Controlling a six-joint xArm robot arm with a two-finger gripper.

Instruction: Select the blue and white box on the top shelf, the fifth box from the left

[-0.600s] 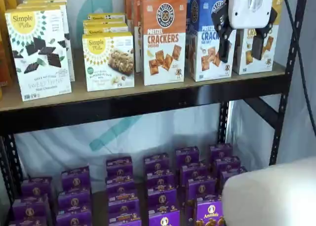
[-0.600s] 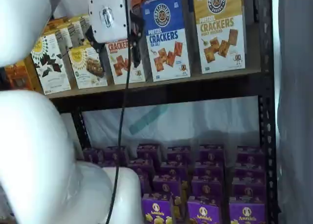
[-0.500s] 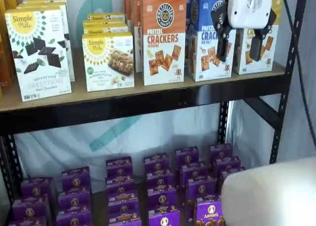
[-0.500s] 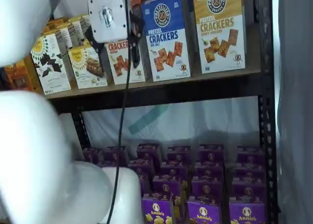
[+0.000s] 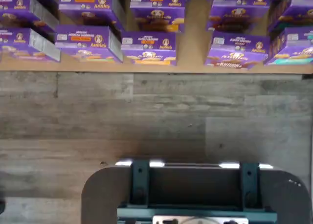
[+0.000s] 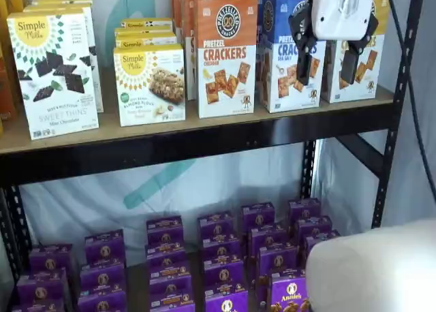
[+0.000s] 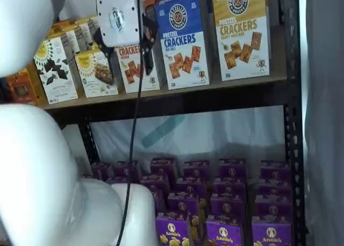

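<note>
The blue and white box (image 6: pixel 289 50) stands upright near the right end of the top shelf (image 6: pixel 197 145), at its front edge, between an orange-topped box (image 6: pixel 226 53) and a yellow-topped box (image 7: pixel 241 31).

In a shelf view the hand (image 6: pixel 328 61) hangs in front of the blue and white box's right edge, its two black fingers (image 6: pixel 304 56) plainly apart with nothing between them. In a shelf view the hand (image 7: pixel 124 47) instead overlaps the orange-topped box, leaving the blue and white box (image 7: pixel 183 39) fully readable.

Only the wrist view shows the grey plank floor (image 5: pixel 146 116) and the purple boxes (image 5: pixel 149 48) from above, along a lower board's front edge.
</note>
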